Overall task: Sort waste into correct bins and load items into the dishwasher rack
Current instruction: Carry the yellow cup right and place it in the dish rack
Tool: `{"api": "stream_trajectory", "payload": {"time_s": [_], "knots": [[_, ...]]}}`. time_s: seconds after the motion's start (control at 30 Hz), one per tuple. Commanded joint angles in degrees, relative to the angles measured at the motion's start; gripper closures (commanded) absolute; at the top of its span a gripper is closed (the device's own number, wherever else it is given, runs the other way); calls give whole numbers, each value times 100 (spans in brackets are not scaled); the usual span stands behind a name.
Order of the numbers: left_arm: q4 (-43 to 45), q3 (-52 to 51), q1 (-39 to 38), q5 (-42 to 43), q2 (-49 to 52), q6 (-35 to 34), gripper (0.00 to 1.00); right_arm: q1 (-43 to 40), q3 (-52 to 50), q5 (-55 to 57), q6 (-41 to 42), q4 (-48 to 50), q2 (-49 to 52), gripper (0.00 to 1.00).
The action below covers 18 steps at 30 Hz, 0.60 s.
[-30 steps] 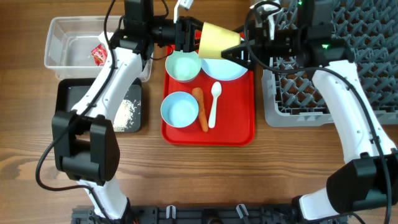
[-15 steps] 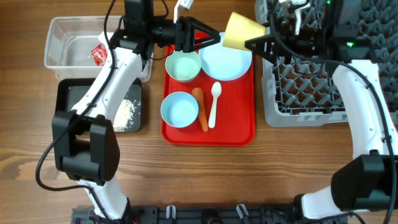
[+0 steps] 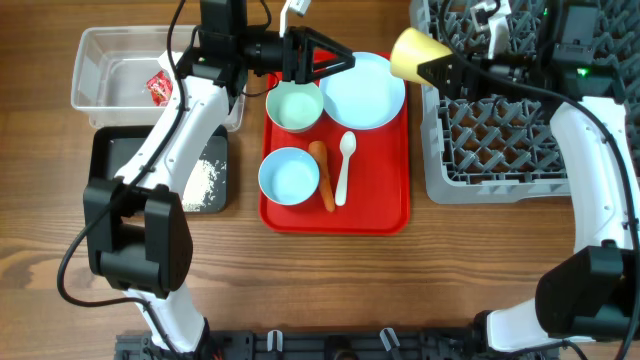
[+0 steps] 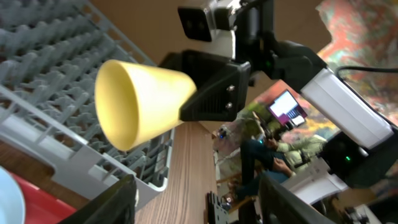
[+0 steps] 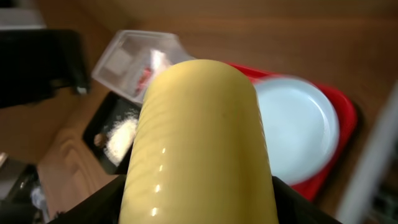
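The small yellow cup (image 3: 412,54) is held on its side by the right gripper (image 3: 447,70), clamped at its narrow end, with the open mouth turned toward the red tray (image 3: 385,205); it is carried in the air at the left edge of the grey dishwasher rack (image 3: 500,150), between the rack and the light blue plate (image 3: 362,92). In the left wrist view the cup (image 4: 140,102) is seen above the rack's pegs (image 4: 56,56), pinched by the dark fingers (image 4: 214,93) of the right gripper. The left gripper (image 3: 335,62) is held over the top edge of the red tray with its fingers spread wide and nothing between them. On the tray are found the plate, two pale blue-green bowls (image 3: 295,106) (image 3: 289,176), an orange carrot (image 3: 323,176) and a white plastic spoon (image 3: 345,166), the carrot lying just beside the lower bowl and the spoon. The red snack wrapper (image 3: 158,88) is seen inside the clear tub (image 3: 100,45), and white rice grains (image 3: 205,183) lie in the black tray (image 3: 112,160) on the wooden desk (image 3: 330,290).
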Motion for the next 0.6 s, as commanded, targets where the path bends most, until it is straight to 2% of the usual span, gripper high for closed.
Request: {"api": "stream_trajectory", "payload": {"time_s": [0.0,0.23,0.43,0.57], "knots": [[-225,68,-17,-634,-138,55,32,-164,133,1360,350,-424,-225,48],[-1438,48,-22,-1978,-138,525,29,-492,382,2479,1062,-1449,-647,48],[-2632,37,-22,-3541,-136,529,27,-627,385,3493,1257,-2406,-787,48],[-3058,37,-22,-4203,-136,529,27,-627,385,4251,1412,-2914,-750,48]]}}
